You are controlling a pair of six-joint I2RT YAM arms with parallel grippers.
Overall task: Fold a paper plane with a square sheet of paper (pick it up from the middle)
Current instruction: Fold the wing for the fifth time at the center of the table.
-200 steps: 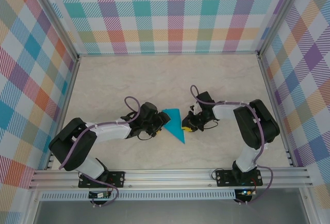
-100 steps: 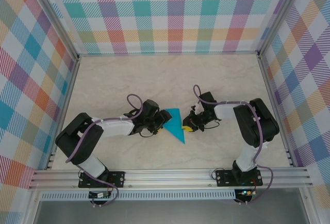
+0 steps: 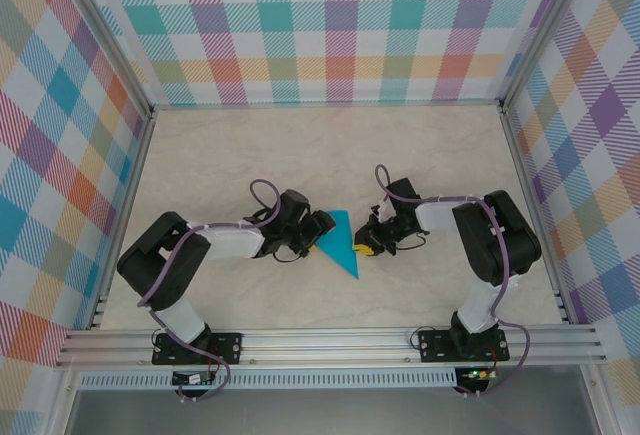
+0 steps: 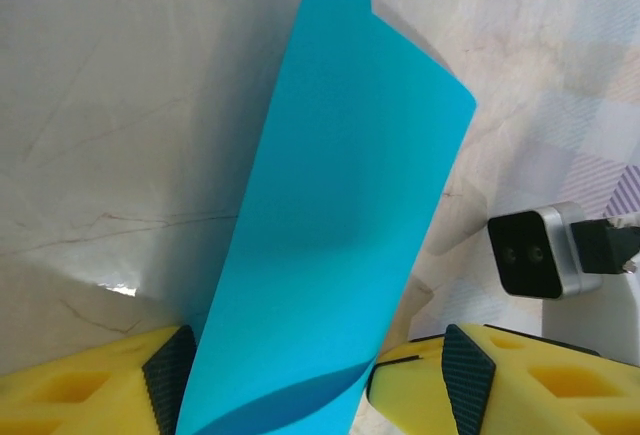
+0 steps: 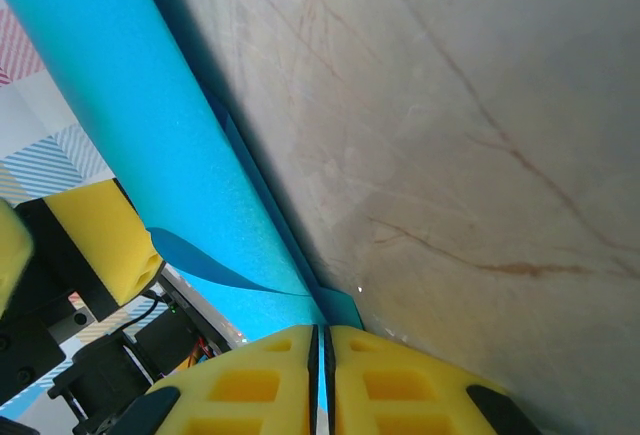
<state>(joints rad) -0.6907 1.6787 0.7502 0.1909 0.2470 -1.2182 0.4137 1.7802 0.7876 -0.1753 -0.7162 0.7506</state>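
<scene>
**A:** What is the left side doing?

**B:** The left gripper [image 4: 317, 377] has its jaws wide apart, one on each side of the sheet of paper [image 4: 340, 225]. The paper bows up between them in a loose curl. It seems to brush both pads, but I would not call it clamped.

**A:** And where is the paper?

**B:** It is around the middle of the table [image 3: 300, 155], a little toward the near side, between the two grippers. From above it looks like a teal triangle with its point toward the near edge.

**A:** And on the right?

**B:** The right gripper [image 5: 320, 340] is pinched tight on the paper's edge, with only a thin blue line showing between its fingers.

**A:** So how should this step be done?

**B:** I think the job is to turn that curl into a clean crease. The right should act as an anchor so the layers can't slide. The left should close slowly and squarely, so the curl collapses along one straight line with the edges matched, then press low against the table. A fast squeeze could make the paper buckle sideways or tug it out of the right's pinch.
</scene>
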